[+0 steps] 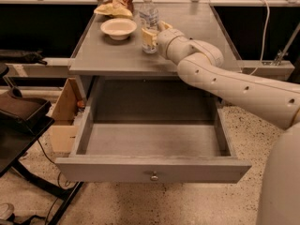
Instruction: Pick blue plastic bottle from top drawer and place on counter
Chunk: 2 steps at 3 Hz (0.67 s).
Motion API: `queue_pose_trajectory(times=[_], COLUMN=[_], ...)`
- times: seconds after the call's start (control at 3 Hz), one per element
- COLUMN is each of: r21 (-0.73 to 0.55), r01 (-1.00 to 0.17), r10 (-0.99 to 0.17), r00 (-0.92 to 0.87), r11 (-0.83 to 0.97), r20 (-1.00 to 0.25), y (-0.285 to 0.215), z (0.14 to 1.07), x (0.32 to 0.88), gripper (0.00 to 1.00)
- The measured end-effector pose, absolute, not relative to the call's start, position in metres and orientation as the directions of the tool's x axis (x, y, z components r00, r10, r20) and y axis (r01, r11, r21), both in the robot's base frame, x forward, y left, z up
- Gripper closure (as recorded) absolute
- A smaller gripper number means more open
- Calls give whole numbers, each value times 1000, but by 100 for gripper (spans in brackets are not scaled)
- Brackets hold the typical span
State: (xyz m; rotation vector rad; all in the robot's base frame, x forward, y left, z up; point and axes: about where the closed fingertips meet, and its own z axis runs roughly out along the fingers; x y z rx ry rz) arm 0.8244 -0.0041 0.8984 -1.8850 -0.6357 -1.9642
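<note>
One high camera looks down across the top drawer (152, 168) to the counter (108, 57), gripper (150, 35) over it.

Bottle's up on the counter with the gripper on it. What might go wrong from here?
The blue plastic bottle stands upright on the counter, with the gripper clamped low on it; a sideways retreat may tip it. The bowl sits close beside it, so a falling bottle could strike it.
</note>
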Motion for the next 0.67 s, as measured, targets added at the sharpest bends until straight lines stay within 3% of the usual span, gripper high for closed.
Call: queue_pose_trajectory(times=[0.67], r21=[81], r01=[536], r10=[59], r00=[-58], r11=[-840], r20=[997], y=[-4], z=[898], x=[824], gripper=[38])
